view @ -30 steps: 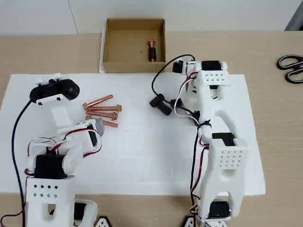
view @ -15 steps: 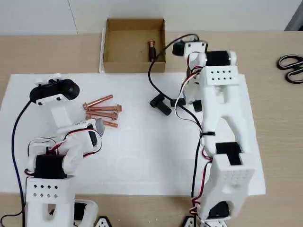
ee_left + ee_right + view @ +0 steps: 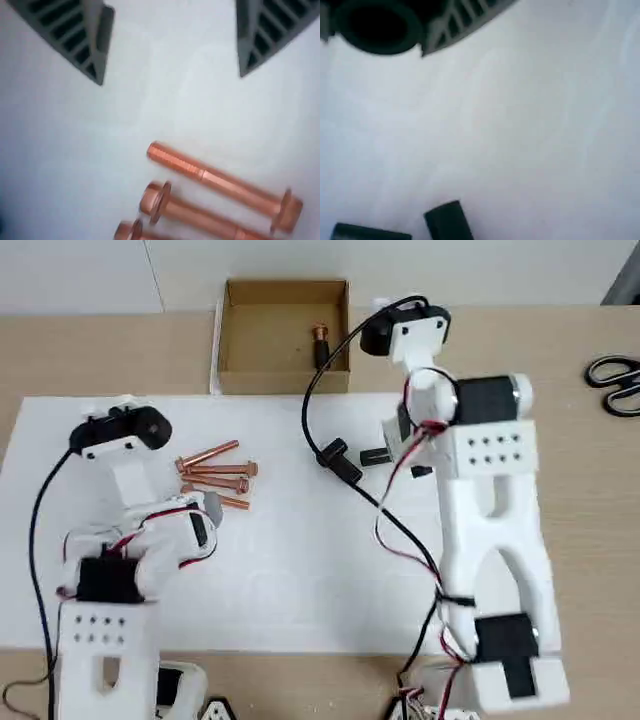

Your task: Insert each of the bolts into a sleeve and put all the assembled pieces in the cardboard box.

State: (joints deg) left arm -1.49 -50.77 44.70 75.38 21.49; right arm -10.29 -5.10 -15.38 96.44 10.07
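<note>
The right gripper (image 3: 385, 37) has lifted, seemingly closed on a black sleeve (image 3: 372, 22). The left gripper (image 3: 170, 75) hangs wide open, empty, above the bolts (image 3: 220, 182), so picking up a bolt probably comes next.

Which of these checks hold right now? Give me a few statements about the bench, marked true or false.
1. The cardboard box holds one assembled piece. True.
2. The left gripper is shut on a bolt. False: it is open above the white mat, and the bolts lie loose.
3. The right gripper holds a sleeve. True.
4. The scissors lie on the white mat. False: they lie on the bare table beside it.
</note>
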